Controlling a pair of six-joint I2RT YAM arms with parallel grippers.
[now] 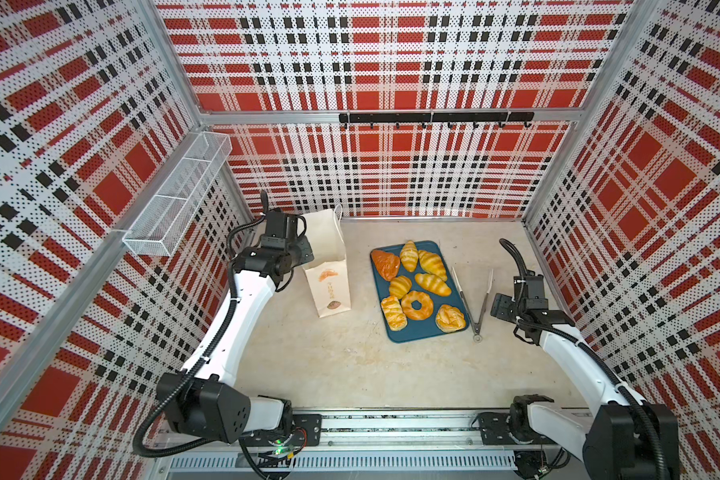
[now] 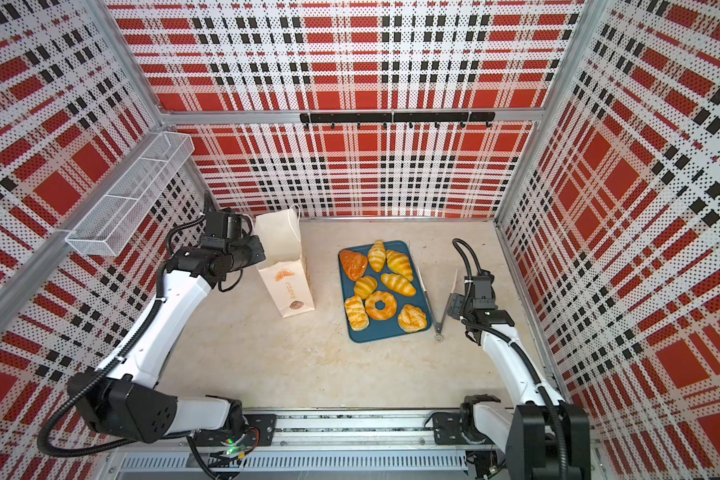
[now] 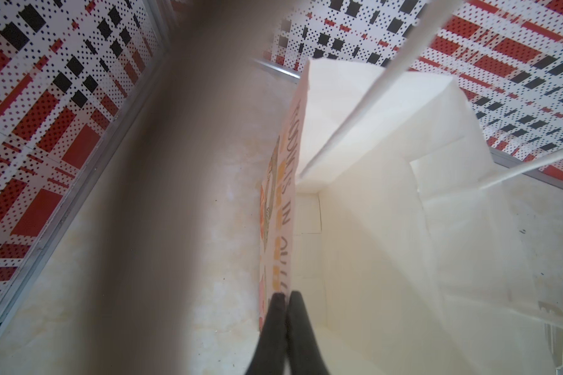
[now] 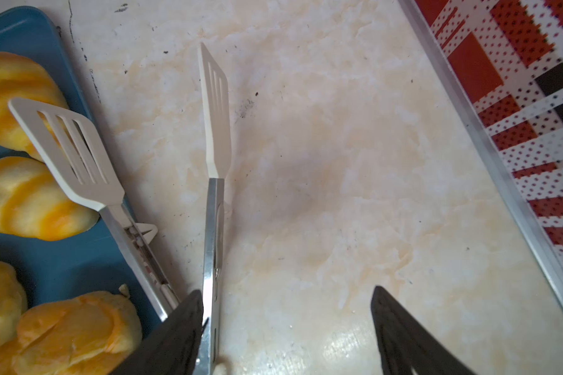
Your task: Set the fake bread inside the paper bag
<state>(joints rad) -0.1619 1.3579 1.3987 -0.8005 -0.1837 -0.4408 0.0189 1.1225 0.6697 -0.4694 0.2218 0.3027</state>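
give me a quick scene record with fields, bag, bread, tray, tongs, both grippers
paper bag: upright, top open, left of the tray
fake bread: eight pieces, all on the tray, none seen in the paper bag
tray: dark blue, between paper bag and tongs
tongs: arms spread, right of the tray
left gripper: jaws shut on the paper bag's top edge
right gripper: jaws open, low at the tongs' handle end, one tongs arm just inside one jaw

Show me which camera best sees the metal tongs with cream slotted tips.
Right wrist view: the metal tongs fill it, slots clear. Both top views show them small; the left wrist view misses them.
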